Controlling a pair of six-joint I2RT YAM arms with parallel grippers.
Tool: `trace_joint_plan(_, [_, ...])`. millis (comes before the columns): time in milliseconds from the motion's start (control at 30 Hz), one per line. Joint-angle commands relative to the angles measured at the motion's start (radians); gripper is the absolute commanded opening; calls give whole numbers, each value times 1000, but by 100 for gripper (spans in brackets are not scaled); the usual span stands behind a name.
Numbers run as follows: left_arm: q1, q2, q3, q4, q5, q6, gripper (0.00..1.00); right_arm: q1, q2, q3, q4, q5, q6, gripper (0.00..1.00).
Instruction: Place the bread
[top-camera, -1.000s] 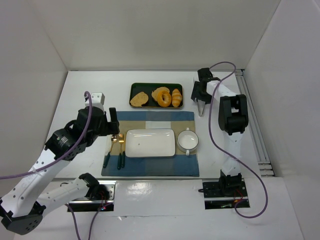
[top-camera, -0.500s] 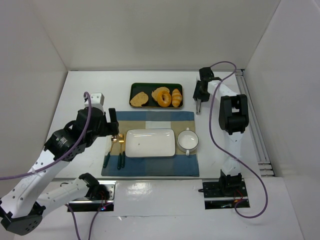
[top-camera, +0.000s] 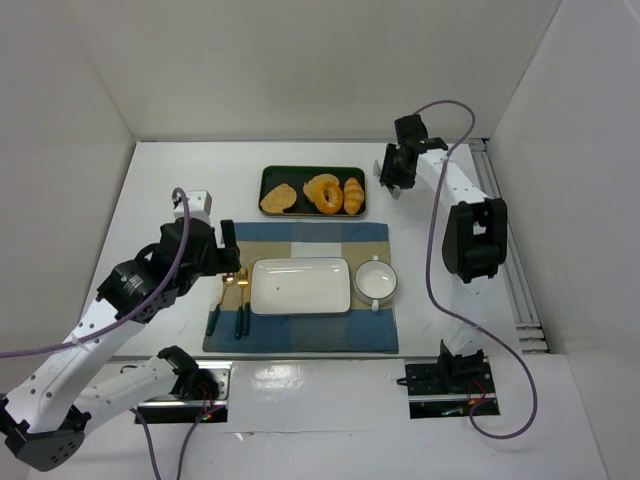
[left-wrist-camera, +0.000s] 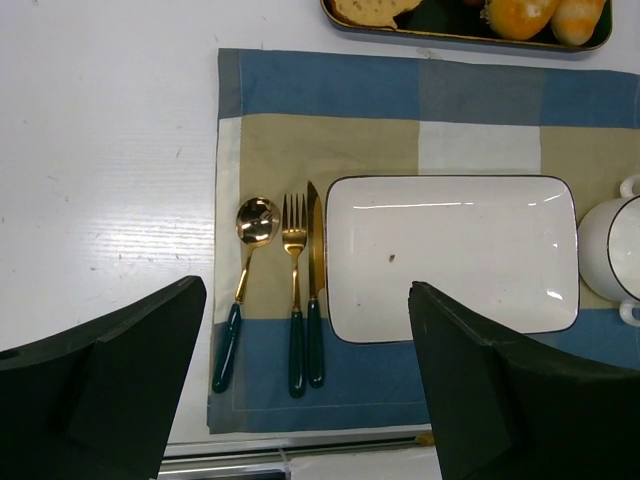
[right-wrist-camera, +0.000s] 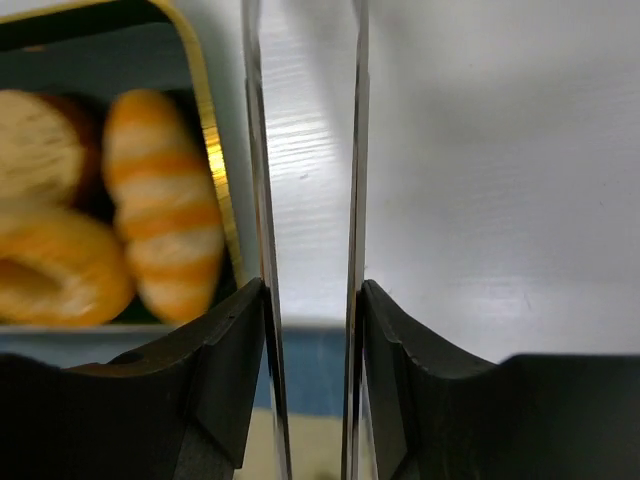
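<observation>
The bread (top-camera: 324, 192), a golden-orange ring, lies in the black tray (top-camera: 272, 175) between a toast slice (top-camera: 279, 198) and a croissant roll (top-camera: 353, 195). In the right wrist view the bread (right-wrist-camera: 55, 280) is at the left edge, next to the roll (right-wrist-camera: 160, 230). My right gripper (top-camera: 392, 178) hovers just right of the tray and is shut on metal tongs (right-wrist-camera: 256, 200), whose two blades stand apart with nothing between them. My left gripper (left-wrist-camera: 310, 400) is wide open and empty above the placemat's far-left part. The bread's lower edge (left-wrist-camera: 515, 12) shows at the top of the left wrist view.
A white rectangular plate (top-camera: 300, 286) lies on the blue-tan placemat (top-camera: 300, 340), with a white handled bowl (top-camera: 376, 281) to its right and a spoon, fork and knife (top-camera: 232, 300) to its left. White walls enclose the table.
My right gripper has moved up and slightly back, beside the tray's right end. The left arm has shifted slightly. The bread has not moved.
</observation>
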Motion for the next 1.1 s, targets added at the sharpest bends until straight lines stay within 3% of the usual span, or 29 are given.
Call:
trace_joint_plan(0, [-3,-21,-12,62,-12,-12,96,48,-186,72,-63,15,-31,48])
trace_joint_plan(333, [-3,-32,-68,160,8,-12,96,142,-433,-10,-137,17,-75,48])
trace_joint_plan(667, [-3,-61,-96,181,59,-12,96,173,-674,-307,-70,-22,-131,50])
trace_joint_plan(1067, [-3,-90,-115,181,87,-12,96,153,-680,-431,72,-155,-198,51])
